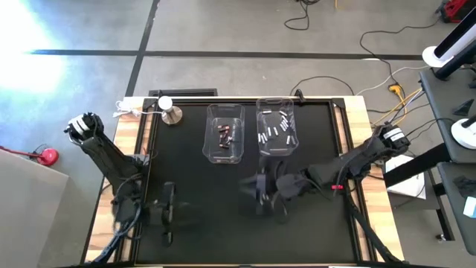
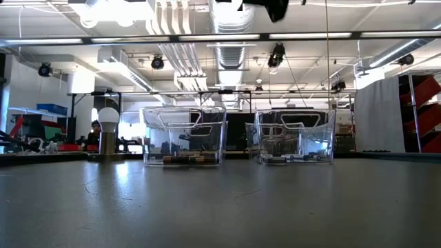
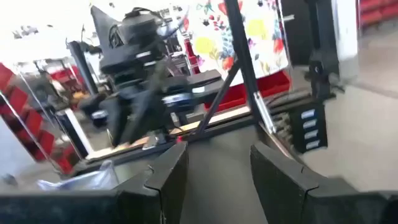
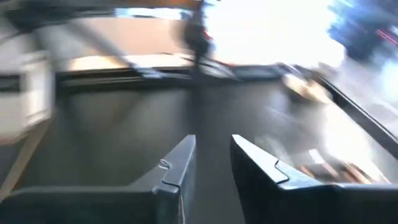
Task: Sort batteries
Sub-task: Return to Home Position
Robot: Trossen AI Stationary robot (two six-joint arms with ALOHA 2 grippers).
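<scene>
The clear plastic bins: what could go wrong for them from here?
The right arm hangs just in front of the clear plastic bin of small white batteries; a careless swing might nudge it and spill them. Loose cables beside that arm's base could perhaps snag.

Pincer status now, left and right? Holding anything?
Left pincer: open, holding nothing.
Right pincer: open with a narrower gap, holding nothing.

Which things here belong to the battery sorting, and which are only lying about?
Job: dark batteries in left bin; white batteries in right bin; left hand and right hand above the near tabletop.
Lying about: small lamp with a white bulb; red object on floor.
</scene>
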